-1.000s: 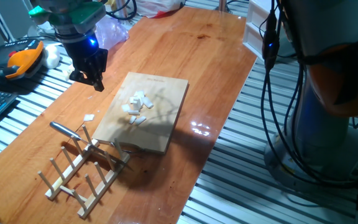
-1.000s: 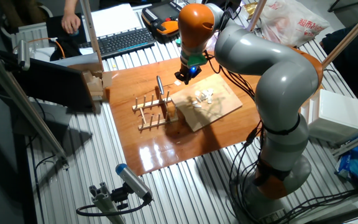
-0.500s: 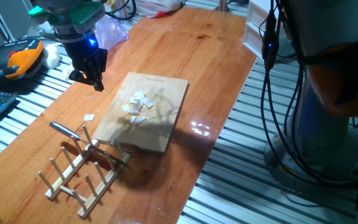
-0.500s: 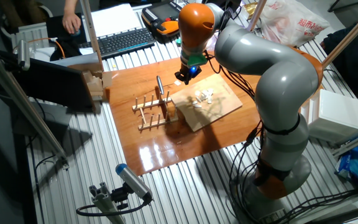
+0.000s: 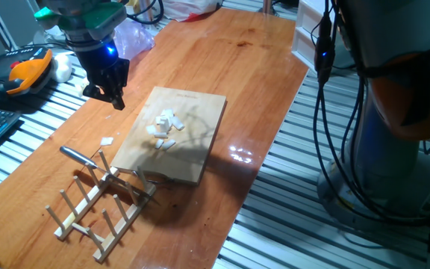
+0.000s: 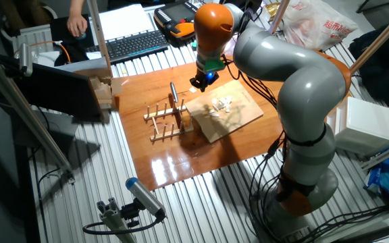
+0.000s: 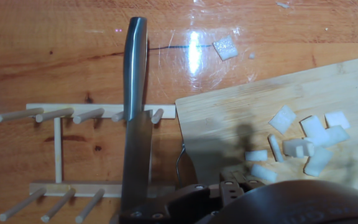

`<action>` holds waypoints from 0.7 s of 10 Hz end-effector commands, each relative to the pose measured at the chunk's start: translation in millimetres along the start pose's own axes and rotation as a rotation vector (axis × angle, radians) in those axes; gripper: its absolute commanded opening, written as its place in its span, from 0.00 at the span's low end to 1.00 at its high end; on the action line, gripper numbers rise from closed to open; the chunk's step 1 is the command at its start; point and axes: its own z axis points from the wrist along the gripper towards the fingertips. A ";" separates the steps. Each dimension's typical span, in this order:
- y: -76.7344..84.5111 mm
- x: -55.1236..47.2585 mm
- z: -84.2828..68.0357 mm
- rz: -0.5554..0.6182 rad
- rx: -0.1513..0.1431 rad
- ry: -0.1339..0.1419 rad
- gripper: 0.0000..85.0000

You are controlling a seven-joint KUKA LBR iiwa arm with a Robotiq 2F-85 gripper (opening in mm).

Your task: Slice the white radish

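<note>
several small flat pieces of the white radish point(image 5: 164, 128) are lying in a loose cluster on the wooden cutting board point(image 5: 192, 161), near its middle; in the hand view the pieces point(image 7: 303, 142) are sitting toward the right side of the board point(image 7: 229, 124). one more white bit point(image 5: 107, 140) is lying apart from the rest, off the board on the bare counter point(image 5: 230, 67), between the board and the tool. in the hand view that stray bit point(image 7: 224, 48) is showing just beyond the board's edge.

the board is resting flat on the counter with one corner close to the wooden peg rack point(image 5: 99, 202). a knife point(image 7: 135, 118) with a metal handle is sitting in the rack, its blade between the pegs and its handle point(image 5: 77, 155) sticking out to one side.

the tool point(image 5: 109, 96) is hovering above the counter beside the board's far corner, touching nothing and carrying nothing; its fingers are looking close together, but i cannot tell for sure whether they are shut. in the other fixed view the tool point(image 6: 200, 84) is hanging over the counter behind the board's back left edge.
</note>
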 end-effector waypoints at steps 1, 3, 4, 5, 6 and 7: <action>0.0 0.0 0.1 0.000 0.000 0.001 0.00; 0.1 0.1 0.2 0.000 0.000 0.001 0.00; 0.2 0.1 0.2 0.000 0.000 0.001 0.00; 0.0 0.0 0.3 0.000 0.000 -0.001 0.00; -0.5 0.5 -0.4 0.000 0.000 -0.004 0.00; -1.4 1.0 -1.0 -0.003 0.003 -0.008 0.00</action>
